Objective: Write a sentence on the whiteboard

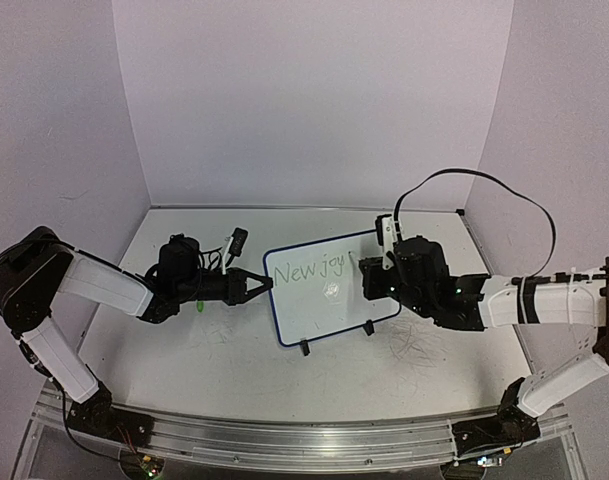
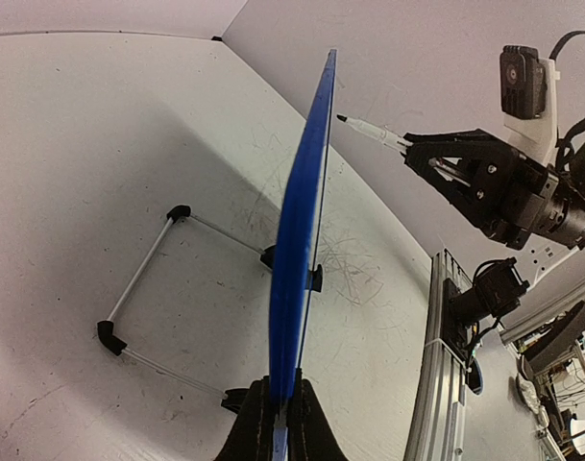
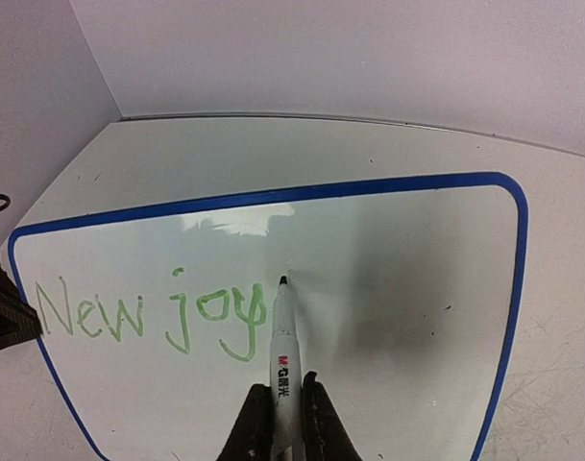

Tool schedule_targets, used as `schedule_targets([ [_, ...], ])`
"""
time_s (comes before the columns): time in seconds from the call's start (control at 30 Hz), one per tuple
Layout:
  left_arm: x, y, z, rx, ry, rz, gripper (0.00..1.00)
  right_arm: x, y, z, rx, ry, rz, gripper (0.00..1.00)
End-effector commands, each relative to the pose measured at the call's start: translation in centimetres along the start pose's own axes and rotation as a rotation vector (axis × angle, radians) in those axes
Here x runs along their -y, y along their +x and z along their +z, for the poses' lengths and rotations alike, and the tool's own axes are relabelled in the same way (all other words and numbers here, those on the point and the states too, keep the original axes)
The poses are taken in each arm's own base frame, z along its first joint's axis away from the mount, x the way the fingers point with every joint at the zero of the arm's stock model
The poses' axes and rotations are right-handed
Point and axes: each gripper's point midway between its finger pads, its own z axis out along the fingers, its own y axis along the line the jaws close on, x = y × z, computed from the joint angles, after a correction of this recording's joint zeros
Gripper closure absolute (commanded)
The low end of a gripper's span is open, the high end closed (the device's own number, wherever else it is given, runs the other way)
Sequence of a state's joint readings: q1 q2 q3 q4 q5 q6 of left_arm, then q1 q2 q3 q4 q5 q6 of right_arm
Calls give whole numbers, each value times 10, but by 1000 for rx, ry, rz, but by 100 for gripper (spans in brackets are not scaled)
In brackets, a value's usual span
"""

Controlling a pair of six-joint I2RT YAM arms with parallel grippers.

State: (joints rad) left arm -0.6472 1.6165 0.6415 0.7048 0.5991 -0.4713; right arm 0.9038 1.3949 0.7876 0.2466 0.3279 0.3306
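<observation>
- The scuffed white tabletop (image 1: 184, 350) carries the whiteboard (image 1: 329, 315), propped on its black feet mid-table.
- The left gripper (image 1: 262, 285), at the board's 9 o'clock, pinches its blue rim.
- The right gripper (image 1: 372, 283), at the board's 3 o'clock, is clamped on a white-barrelled marker (image 3: 281, 331).
- The marker's tip sits just at 3 o'clock of the "y".
- The sentence (image 3: 148, 312), in green, reads "New joy" toward the board's 10 o'clock.
</observation>
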Motion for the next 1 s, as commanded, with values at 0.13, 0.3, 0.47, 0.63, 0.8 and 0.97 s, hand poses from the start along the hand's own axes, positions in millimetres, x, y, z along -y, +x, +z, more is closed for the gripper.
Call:
schedule_targets([
  [0.13,13,-17,-4,31,21,33,100,2,-18,6,45,27,42,100],
  [0.3,14,-18,-4,31,26,34,100,2,-16,9,36,27,38,100],
  [0.47,15,-18,-4,33,26,37,100,-1,-13,11,21,14,32,100],
  [0.63,14,-17,-4,31,25,35,100,-3,-8,9,4,-2,33,100],
  [0.8,14,-18,-3,29,27,35,100,-4,-4,8,-8,-15,38,100],
  [0.97,13,-17,-2,26,29,32,100,-4,1,6,-20,-22,47,100],
])
